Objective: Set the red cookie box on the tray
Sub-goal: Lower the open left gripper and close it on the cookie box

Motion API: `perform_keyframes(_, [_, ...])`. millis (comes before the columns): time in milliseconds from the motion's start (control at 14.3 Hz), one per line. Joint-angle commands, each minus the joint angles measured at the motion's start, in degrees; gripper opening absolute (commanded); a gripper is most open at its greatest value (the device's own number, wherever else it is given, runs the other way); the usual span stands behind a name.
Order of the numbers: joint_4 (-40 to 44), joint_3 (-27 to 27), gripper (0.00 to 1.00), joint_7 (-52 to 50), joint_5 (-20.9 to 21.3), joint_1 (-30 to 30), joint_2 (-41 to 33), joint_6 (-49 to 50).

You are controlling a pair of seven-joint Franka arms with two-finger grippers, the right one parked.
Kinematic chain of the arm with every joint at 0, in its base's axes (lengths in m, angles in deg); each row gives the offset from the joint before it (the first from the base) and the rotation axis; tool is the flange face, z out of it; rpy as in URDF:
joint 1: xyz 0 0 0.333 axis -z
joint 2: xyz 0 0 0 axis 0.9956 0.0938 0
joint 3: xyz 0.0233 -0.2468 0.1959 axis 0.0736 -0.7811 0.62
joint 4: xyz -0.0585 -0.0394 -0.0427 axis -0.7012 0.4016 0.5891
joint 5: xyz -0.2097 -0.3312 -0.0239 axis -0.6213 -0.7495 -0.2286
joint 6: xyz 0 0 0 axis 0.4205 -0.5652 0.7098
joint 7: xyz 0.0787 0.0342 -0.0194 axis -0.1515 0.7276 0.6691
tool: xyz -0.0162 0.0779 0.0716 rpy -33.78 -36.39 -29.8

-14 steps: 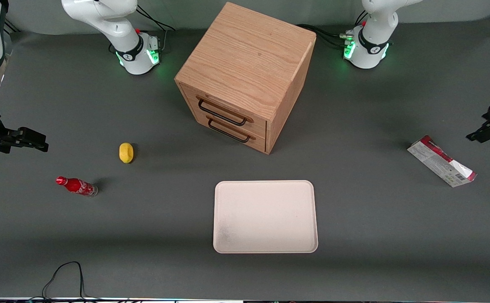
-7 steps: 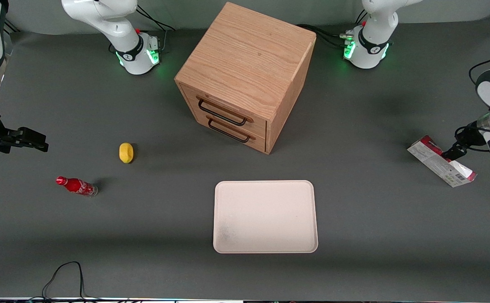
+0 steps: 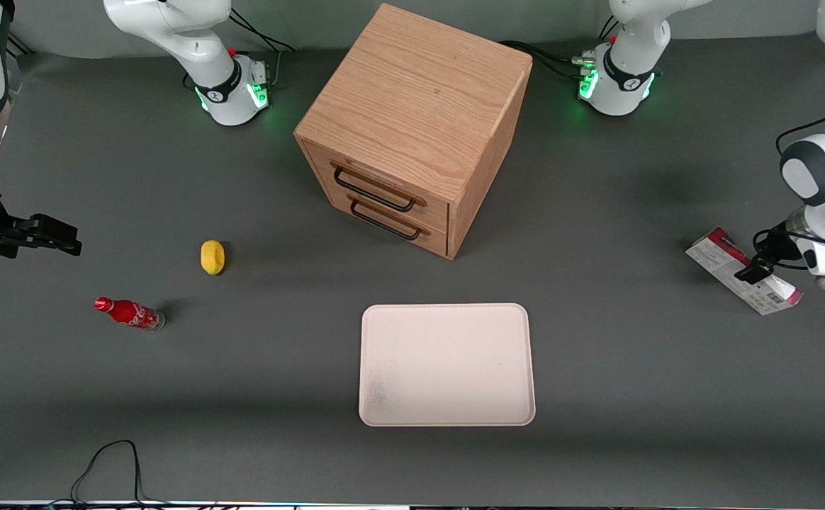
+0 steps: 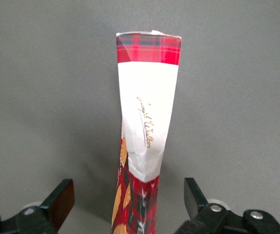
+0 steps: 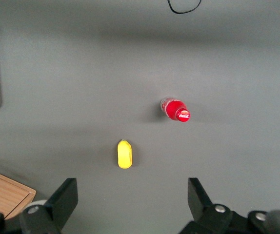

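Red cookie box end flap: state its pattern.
Red tartan plaid on the red cookie box, clearest in the left wrist view; gripper open around it.

Gripper [image 3: 754,273] has come in from the working arm's end, now over the red cookie box [image 3: 721,259], jaws spread.

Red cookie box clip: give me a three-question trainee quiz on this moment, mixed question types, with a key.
1. True or false: the red cookie box already rests on the tray.
2. Multiple choice: the left arm's gripper is (A) shut on the box, (B) open with a finger on each side of the box, (C) over the cola bottle.
3. Short answer: which yellow thing lies toward the parked arm's end of the table?

Key
1. False; it lies on the table toward the working arm's end, apart from the tray.
2. B.
3. The lemon, beside the cola bottle.
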Motion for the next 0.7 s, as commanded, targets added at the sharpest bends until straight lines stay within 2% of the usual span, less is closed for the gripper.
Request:
perform_keyframes(0, [0.97, -0.36, 0.66, -0.74, -0.43, -0.29, 0.43, -0.18])
perform_keyframes(140, [1.41, -0.36, 0.0, -0.83, -0.52, -0.29, 0.52, 0.17])
perform_keyframes(630, [2.64, -0.45, 0.0, -0.22, -0.43, 0.15, -0.36, 2.45])
